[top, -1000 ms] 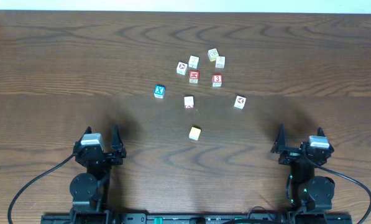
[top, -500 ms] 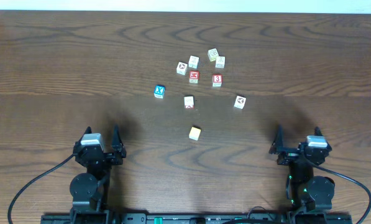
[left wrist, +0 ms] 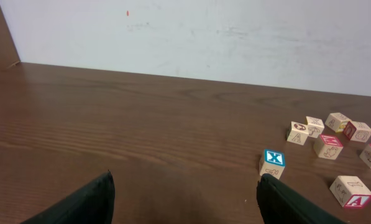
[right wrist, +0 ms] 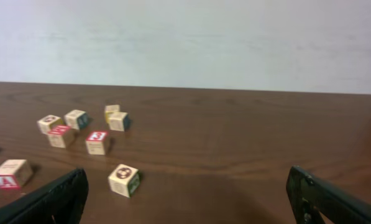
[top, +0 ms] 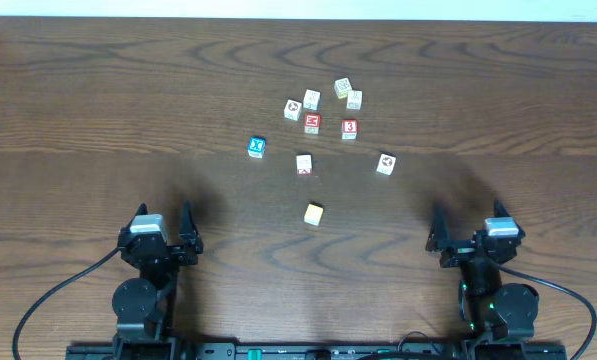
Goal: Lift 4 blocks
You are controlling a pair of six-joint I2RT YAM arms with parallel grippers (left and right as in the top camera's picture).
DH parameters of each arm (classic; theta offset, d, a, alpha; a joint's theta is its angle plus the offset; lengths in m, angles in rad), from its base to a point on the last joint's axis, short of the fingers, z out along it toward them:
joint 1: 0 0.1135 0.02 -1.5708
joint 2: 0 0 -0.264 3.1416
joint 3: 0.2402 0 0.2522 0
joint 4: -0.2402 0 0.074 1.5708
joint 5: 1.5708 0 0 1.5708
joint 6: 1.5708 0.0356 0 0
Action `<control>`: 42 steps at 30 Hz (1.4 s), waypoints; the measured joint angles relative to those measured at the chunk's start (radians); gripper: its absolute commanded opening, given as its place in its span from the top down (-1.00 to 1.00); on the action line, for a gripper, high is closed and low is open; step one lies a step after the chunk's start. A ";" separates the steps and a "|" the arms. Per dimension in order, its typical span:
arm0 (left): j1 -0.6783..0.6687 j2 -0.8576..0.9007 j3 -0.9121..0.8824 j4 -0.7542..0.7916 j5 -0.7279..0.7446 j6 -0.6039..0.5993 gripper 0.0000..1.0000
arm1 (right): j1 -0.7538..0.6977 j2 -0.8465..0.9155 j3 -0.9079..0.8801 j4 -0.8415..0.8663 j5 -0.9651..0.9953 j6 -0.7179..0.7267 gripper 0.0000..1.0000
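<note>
**Right arm edges inward; every block still on the wood**

Over the last second the right gripper [top: 466,214] has slid a little toward the middle of the table [top: 98,90]. The left gripper [top: 163,212] has not stirred. Both pairs of fingers stand spread wide with nothing between them, and the left wrist view shows only bare wood in the gap. None of the blocks [top: 349,128] has shifted.

Seen from the right fingers, the nearest piece is the white block [right wrist: 124,180] with a round mark. It lies ahead of them, within the span of the gap but close to the left-hand finger. The red "3" block [right wrist: 97,142] sits beyond it and further left, with the rest of the cluster behind that. The yellow block [top: 313,213] lies well off to the left of those fingers, about level with their tips and roughly midway between the two grippers. Neither wrist view clearly shows it.

Seen from the left fingers, the blue cube [left wrist: 272,163] stands ahead of the right-hand finger, and the other pieces trail away beyond it to the right.

The small inward move reads as the start of a reach by the right arm, probably toward the white block or the yellow one. The task looks to be at its very beginning, with all four lifts still to do.
</note>
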 measured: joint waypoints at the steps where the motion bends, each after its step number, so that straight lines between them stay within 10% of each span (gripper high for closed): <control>1: 0.000 0.000 0.000 0.000 0.000 0.000 -0.47 | 0.000 0.000 0.000 0.004 -0.005 0.000 -0.99; 11: 0.000 0.000 0.000 0.000 0.000 0.000 -0.47 | 0.000 0.079 0.036 0.022 -0.048 0.000 -0.99; 27: 0.000 0.003 0.005 -0.006 0.000 0.000 -0.47 | 0.000 0.991 0.710 -0.310 -0.087 -0.046 -0.99; 42: 0.000 0.003 0.005 -0.006 0.000 0.000 -0.47 | 0.000 1.127 0.939 -0.648 -0.298 -0.051 -0.99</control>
